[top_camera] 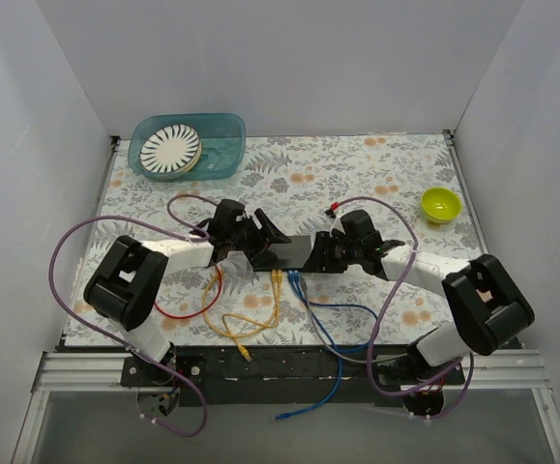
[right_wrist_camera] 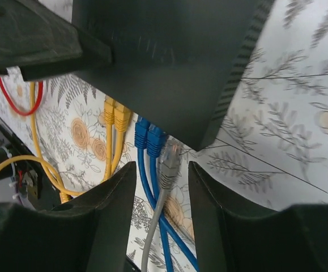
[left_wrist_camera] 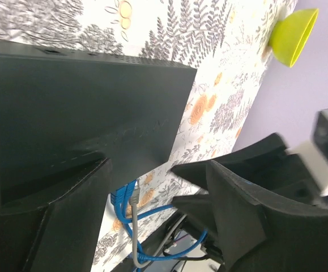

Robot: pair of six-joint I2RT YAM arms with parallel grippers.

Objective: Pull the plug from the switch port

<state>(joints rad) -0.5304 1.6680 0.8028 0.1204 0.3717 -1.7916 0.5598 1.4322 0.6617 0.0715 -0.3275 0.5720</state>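
Observation:
The switch [top_camera: 294,253] is a flat black box mid-table. Yellow plugs [right_wrist_camera: 115,113], blue plugs [right_wrist_camera: 147,139] and a grey plug [right_wrist_camera: 168,164] sit along its near edge. The grey plug's clear tip shows at the edge; I cannot tell if it is seated. My right gripper [right_wrist_camera: 161,192] is open, one finger on either side of the grey plug, not touching it. My left gripper [left_wrist_camera: 152,192] is open at the switch's [left_wrist_camera: 84,107] left end, one finger [left_wrist_camera: 56,226] over its top. The grey plug also shows in the left wrist view [left_wrist_camera: 134,196].
A teal tub [top_camera: 188,147] with a striped plate [top_camera: 170,149] stands at the back left. A green bowl [top_camera: 441,204] sits at the right. Red [top_camera: 188,311], yellow [top_camera: 250,324] and blue [top_camera: 323,319] cables loop toward the table's near edge.

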